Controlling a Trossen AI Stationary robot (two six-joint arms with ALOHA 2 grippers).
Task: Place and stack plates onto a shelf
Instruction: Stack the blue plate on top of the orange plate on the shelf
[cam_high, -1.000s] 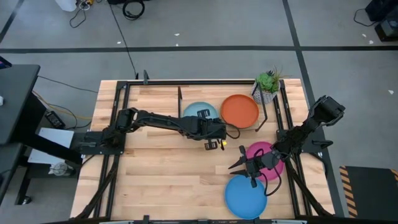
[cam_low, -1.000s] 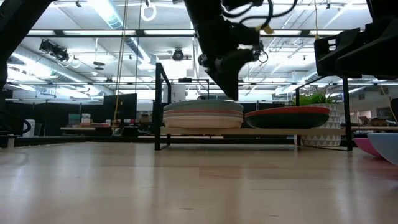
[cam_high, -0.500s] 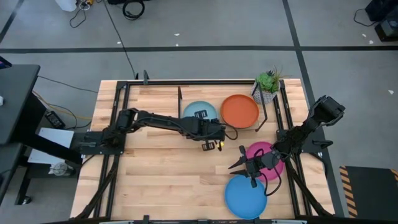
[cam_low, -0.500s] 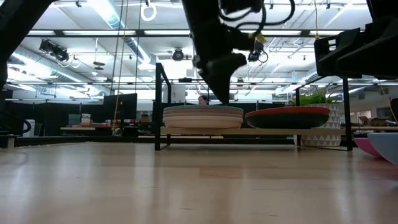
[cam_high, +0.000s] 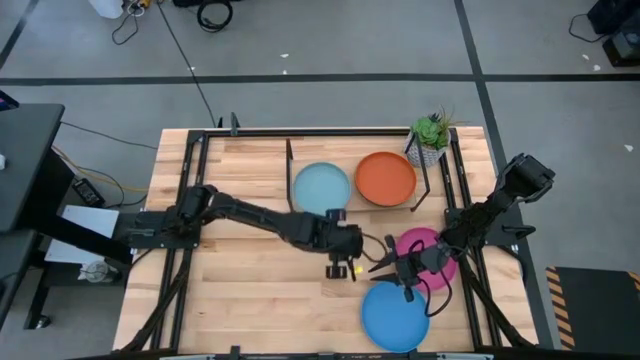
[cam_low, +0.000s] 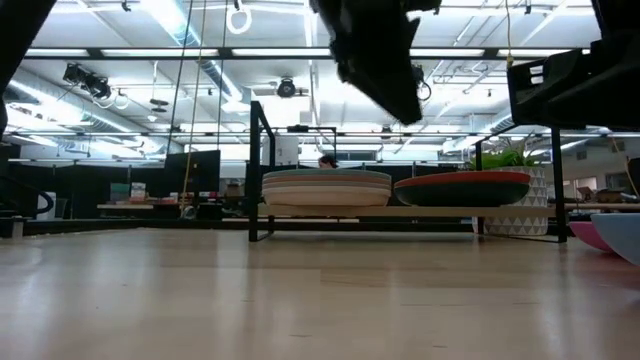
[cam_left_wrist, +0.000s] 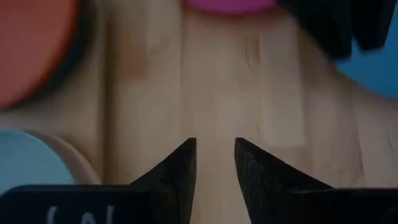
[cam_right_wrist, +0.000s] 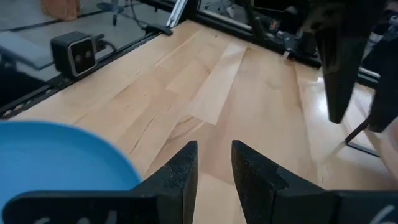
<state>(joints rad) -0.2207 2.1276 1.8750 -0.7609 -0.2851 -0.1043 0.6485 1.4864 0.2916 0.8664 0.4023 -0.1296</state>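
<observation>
Pale-wood counter (cam_high: 250, 270) seen from above: magenta plate (cam_high: 432, 245) and bright blue plate (cam_high: 395, 315) lie near-right, off the shelf (cam_low: 400, 211). Left gripper (cam_high: 342, 268) and right gripper (cam_high: 385, 262), fingers narrowly parted, hold nothing. Plates look rigid, light (likely slippery); pinch the rim.

Your count: four plates seen from above, one shelf, one plant, two arms.

You have one light blue plate (cam_high: 322, 186) and one orange plate (cam_high: 385, 177) topping two stacks on the single shelf (cam_low: 400, 211), one magenta plate (cam_high: 428, 247) and one bright blue plate (cam_high: 394, 314) on the one table (cam_high: 250, 295). The stacks' depth can't be counted exactly. One potted plant (cam_high: 430, 137); one left gripper (cam_high: 343, 268), one right gripper (cam_high: 385, 262).
</observation>
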